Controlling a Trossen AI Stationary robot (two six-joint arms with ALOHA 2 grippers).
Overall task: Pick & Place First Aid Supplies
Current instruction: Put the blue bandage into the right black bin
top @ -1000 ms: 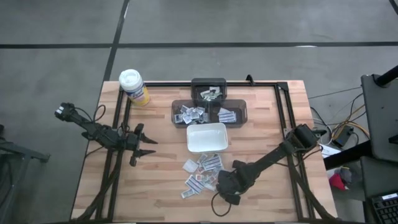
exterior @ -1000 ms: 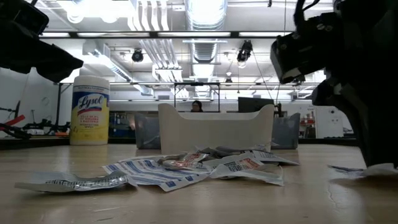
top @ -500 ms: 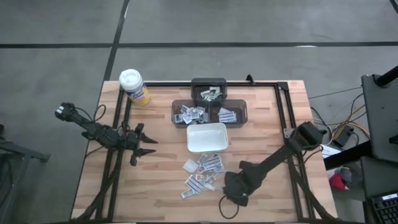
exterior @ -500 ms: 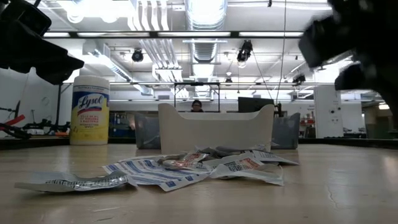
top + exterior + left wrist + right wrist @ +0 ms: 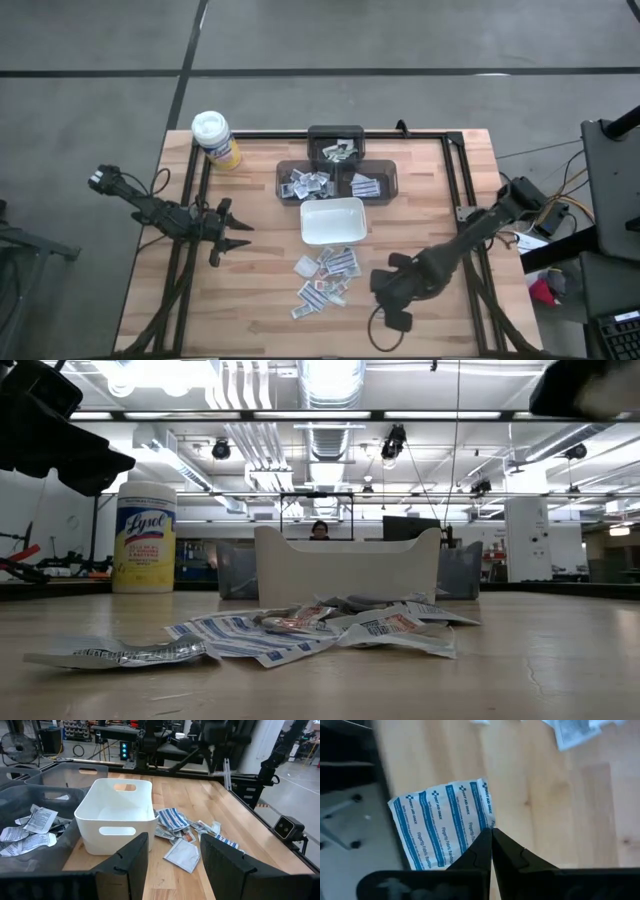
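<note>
A: What can't be seen?
B: From above, the right gripper [image 5: 393, 300] hides its catch; its wrist view shows the fingers pinched onto a blue-striped white packet [image 5: 442, 822], lifted near the front table edge.
A: The left gripper [image 5: 232, 236]?
B: Spread, empty, beside the flat white-grey packets [image 5: 325, 277].

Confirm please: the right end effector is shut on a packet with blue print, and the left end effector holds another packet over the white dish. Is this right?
Not fully. The right end effector is shut on the blue-printed packet, as the right wrist view shows. The left end effector holds nothing, though: the left wrist view shows its fingers apart and empty, and the high view places it off to the left of the white dish, not over it.
</note>
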